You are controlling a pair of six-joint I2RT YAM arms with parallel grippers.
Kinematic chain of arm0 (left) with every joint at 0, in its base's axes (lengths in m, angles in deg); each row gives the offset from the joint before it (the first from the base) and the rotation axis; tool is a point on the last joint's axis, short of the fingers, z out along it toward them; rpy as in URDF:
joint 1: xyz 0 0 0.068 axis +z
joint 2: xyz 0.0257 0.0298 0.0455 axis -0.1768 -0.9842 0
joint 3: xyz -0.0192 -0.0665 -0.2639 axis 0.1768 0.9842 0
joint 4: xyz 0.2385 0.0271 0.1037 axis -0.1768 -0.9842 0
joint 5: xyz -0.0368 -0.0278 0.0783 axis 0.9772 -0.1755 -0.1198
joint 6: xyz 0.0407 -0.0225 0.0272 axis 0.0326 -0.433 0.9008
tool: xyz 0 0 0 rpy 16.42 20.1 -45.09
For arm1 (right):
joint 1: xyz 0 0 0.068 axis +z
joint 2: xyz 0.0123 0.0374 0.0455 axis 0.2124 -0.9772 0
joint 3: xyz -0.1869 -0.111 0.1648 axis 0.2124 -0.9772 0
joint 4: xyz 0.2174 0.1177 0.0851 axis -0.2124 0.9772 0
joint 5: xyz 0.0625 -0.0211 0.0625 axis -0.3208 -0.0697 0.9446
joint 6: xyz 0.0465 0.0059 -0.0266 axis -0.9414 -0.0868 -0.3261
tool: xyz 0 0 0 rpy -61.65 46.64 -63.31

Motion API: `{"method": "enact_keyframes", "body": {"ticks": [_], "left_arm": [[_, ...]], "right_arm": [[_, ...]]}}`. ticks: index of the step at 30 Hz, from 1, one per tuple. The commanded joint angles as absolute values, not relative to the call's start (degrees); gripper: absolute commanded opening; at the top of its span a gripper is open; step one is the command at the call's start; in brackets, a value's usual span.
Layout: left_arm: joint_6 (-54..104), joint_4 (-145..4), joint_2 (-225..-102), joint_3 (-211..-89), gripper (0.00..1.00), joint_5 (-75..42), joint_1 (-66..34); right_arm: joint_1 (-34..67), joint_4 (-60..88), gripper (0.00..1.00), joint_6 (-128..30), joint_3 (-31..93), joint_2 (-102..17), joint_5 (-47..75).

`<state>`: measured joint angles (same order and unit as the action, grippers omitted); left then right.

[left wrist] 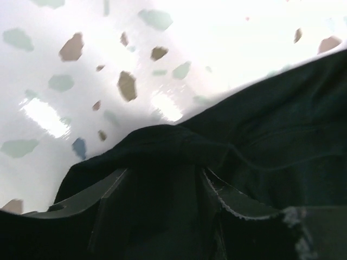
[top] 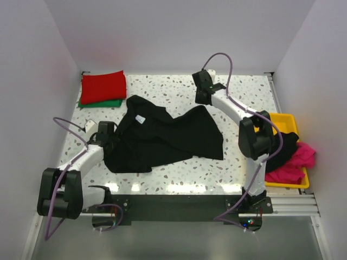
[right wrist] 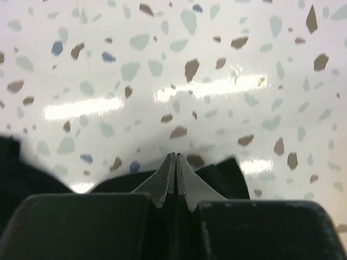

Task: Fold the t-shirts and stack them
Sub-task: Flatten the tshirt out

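A black t-shirt (top: 162, 138) with a small white neck label (top: 141, 119) lies crumpled across the middle of the table. My left gripper (top: 108, 132) is at its left edge. In the left wrist view its jaws (left wrist: 162, 173) stand apart with a fold of the black cloth (left wrist: 260, 141) between them. My right gripper (top: 205, 98) is at the shirt's far right corner, and its fingertips (right wrist: 175, 158) are pressed together above the edge of the black cloth (right wrist: 222, 173). A folded red t-shirt (top: 103, 85) lies on a green one (top: 100, 103) at the far left.
A yellow tray (top: 286, 120) stands at the right edge of the table, holding a pink t-shirt (top: 295, 162) and another black one (top: 286, 143). White walls close in the table at the back and on both sides.
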<state>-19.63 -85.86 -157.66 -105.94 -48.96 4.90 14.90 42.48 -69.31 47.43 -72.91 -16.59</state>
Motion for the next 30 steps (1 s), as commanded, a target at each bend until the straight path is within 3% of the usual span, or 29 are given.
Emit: {"method": "enact_keyframes", "body": {"ticks": [1, 6, 11, 13, 17, 21, 22, 25, 30], "left_arm": [[-19.1, -80.4, -160.3, -110.5, 0.48, -52.2, 5.1], [-19.8, -77.7, -166.7, -113.3, 0.28, -51.1, 6.1], [-19.1, -76.0, -170.4, -115.5, 0.17, -47.1, 10.2], [-18.4, -75.5, -169.6, -115.3, 0.16, -46.1, 12.7], [-17.2, -73.5, -167.5, -114.6, 0.17, -43.2, 16.6], [-16.6, -66.3, -167.3, -113.6, 0.26, -35.6, 17.7], [-16.5, -65.3, -167.2, -113.2, 0.29, -32.4, 17.7], [-16.9, -62.1, -165.4, -110.5, 0.41, -28.5, 17.7], [-16.5, -60.4, -160.7, -106.4, 0.56, -25.5, 17.7]], "right_arm": [[11.7, 48.0, 0.00, -66.6, 61.3, -80.4, -16.2], [7.4, 54.6, 0.00, -66.8, 79.0, -94.5, -12.6], [5.3, 59.2, 0.00, -67.2, 90.9, -100.9, -10.0], [5.2, 56.6, 0.00, -67.3, 84.6, -97.5, -8.2], [5.3, 50.7, 0.18, -68.6, 71.0, -87.9, -6.8], [5.4, 43.0, 0.35, -70.8, 53.8, -75.5, -2.7], [5.7, 41.5, 0.45, -71.0, 46.4, -72.8, -3.1], [6.3, 38.1, 0.59, -72.5, 34.5, -64.9, -3.4], [7.8, 33.9, 0.65, -74.4, 24.9, -62.1, -6.0]]}}
